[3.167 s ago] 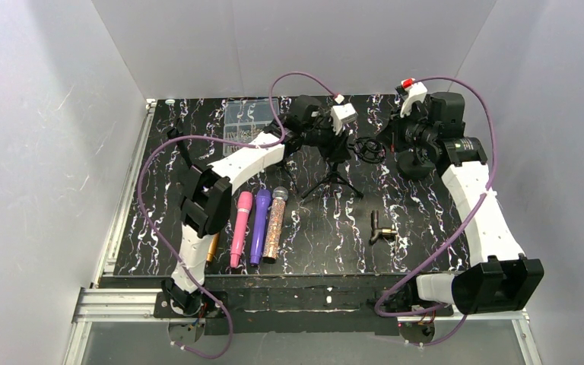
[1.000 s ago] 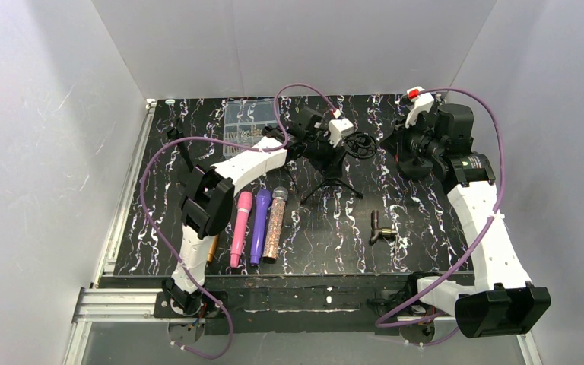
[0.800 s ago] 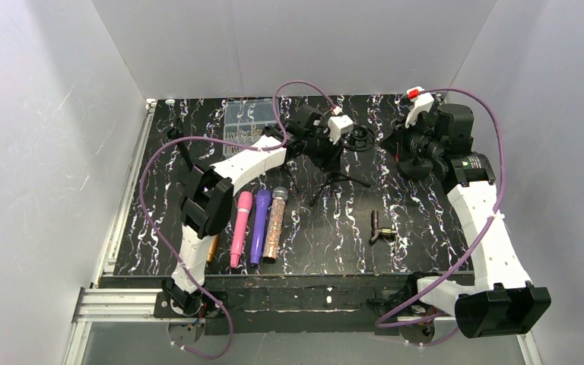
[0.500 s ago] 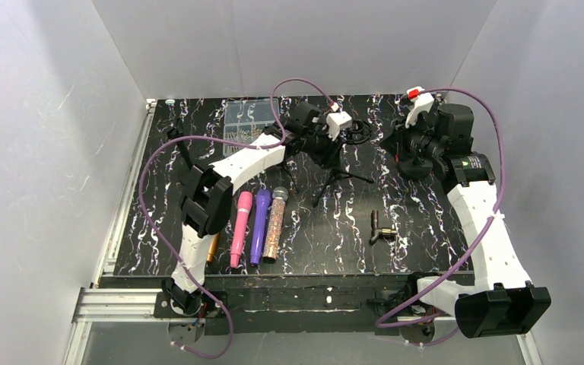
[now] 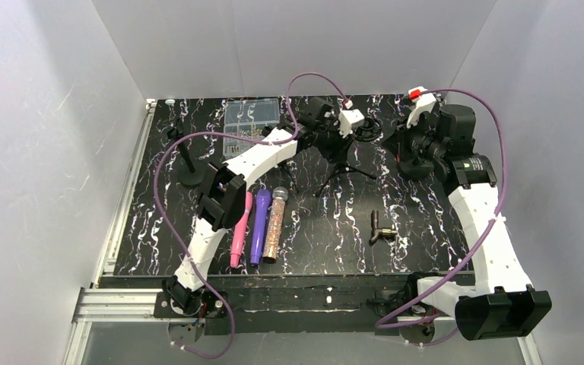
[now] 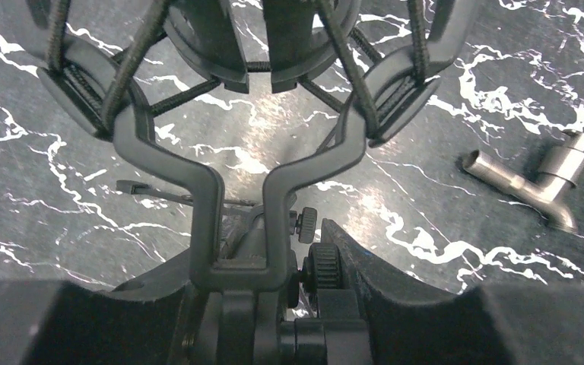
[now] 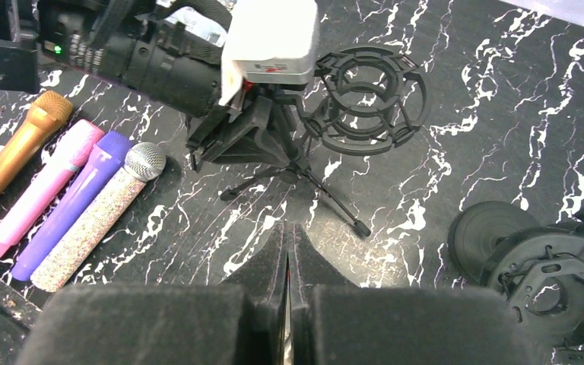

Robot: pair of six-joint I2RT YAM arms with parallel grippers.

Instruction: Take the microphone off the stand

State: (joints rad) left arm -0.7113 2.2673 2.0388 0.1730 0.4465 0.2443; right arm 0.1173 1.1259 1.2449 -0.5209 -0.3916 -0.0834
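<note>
since the earlier frames the left arm has been shifting mainly to the right, taking the tripod stand that way with it. the left gripper has been closing, and it is now pinching the stand's neck just under the shock mount, jaws nearly together.

no microphone is showing in that mount; its elastic cradle is looking empty in both wrist views. four are lying side by side toward the near-left corner of the bench: the gold microphone, pink microphone, purple microphone and glitter microphone. which one is the task's i cannot tell, and the removal is probably already done.

any of them is likely handling as a stiff, head-heavy stick with a smooth, slippery barrel, so gripping across mid-barrel, away from the mesh head, is looking safest. the stand is seeming light and tippy, its cords springy.

the right gripper is hovering shut, holding nothing, near the far-right corner beside a round base. a metal fitting is lying right of centre, and a clear parts box is sitting at the far edge.

the bench top is looking hard and glossy, so things are likely sliding easily on it. white walls are closing in three sides.
</note>
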